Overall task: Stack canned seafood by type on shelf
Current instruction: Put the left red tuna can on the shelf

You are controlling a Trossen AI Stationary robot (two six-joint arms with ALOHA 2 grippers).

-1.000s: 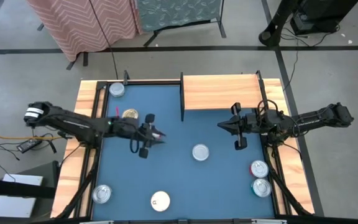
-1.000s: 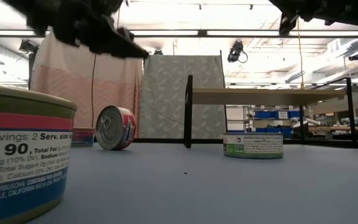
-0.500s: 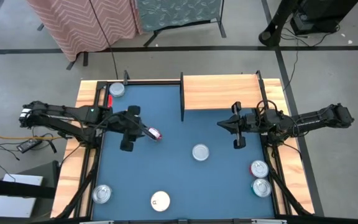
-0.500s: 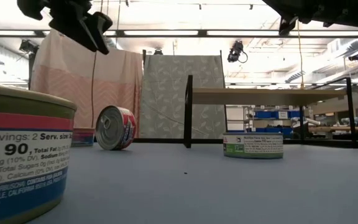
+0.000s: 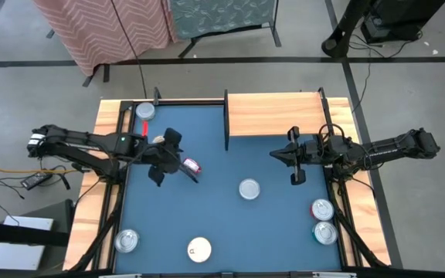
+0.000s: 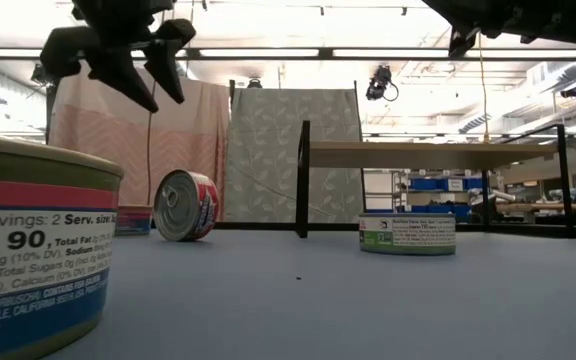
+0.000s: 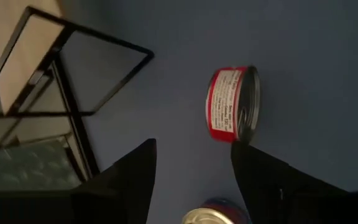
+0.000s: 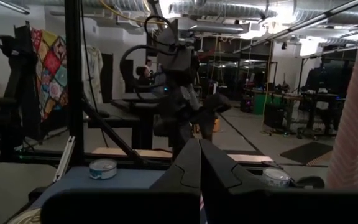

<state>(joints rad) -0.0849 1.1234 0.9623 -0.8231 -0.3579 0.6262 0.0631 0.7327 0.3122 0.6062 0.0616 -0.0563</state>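
Left gripper [image 5: 159, 158] hangs open and empty above the left half of the blue table [image 5: 269, 224], holding nothing.

Its two dark fingers [image 6: 103, 70] point down with a clear gap between them, high in the upper left of the low view, and a red-labelled tin [image 5: 192, 165] lies tipped on its edge on the table just to their right in the overhead picture. Right gripper [image 5: 275, 157] waits at centre right with its fingers pressed together, empty, just below the wooden shelf [image 5: 273, 113] at the upper middle. Other tins: one silver-lidded at the centre [image 5: 249, 188], two close together at the lower right [image 5: 323, 220], one at the lower left [image 5: 127, 241], a white-lidded one at bottom centre [image 5: 199, 249], and one in the upper-left corner [image 5: 145, 112].
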